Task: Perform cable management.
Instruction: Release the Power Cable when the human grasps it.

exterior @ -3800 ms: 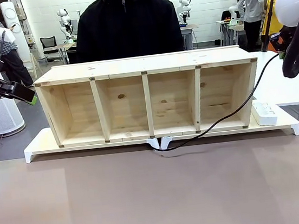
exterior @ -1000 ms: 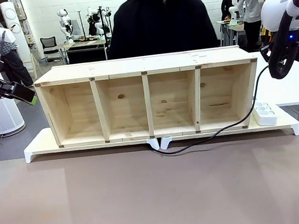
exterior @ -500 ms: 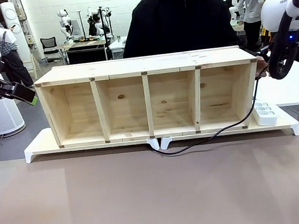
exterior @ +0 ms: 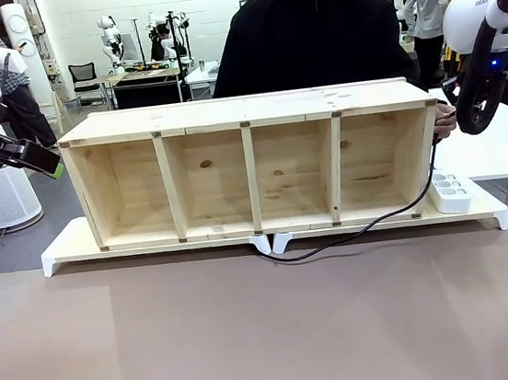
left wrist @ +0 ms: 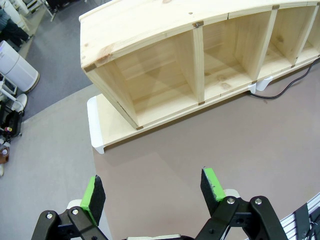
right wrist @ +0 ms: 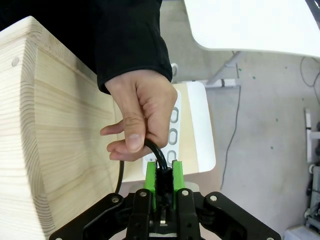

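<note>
The surface (exterior: 254, 338) is broad, flat and matte, a muted brownish mauve. Across its far half lies a long open-fronted wooden shelf (exterior: 251, 163) of pale knotty pine, a low box split by upright boards into four compartments, resting on two flat pale wooden boards (exterior: 66, 248) set end to end. Behind the shelf stands a person in a dark zipped jacket (exterior: 314, 39).

The left arm hangs at the far left, off the shelf's left end; in the left wrist view its gripper (left wrist: 152, 190) has its green-padded fingers (left wrist: 212, 184) spread wide over bare surface. At the shelf's right end the right gripper (right wrist: 163, 181) has its fingers pressed onto the black plug end of the cable (exterior: 352, 232), pinching it between the green pads. The person's hand (right wrist: 140, 117) curls around the cable just above those fingers, touching it.

A white power strip (exterior: 452, 192), a smooth rectangular block with a row of sockets, lies on the right wooden board beside the shelf's end. The cable, thin, smooth and black, runs down the shelf's right side and sweeps in a shallow curve along the surface to the gap between the two wooden boards.
</note>
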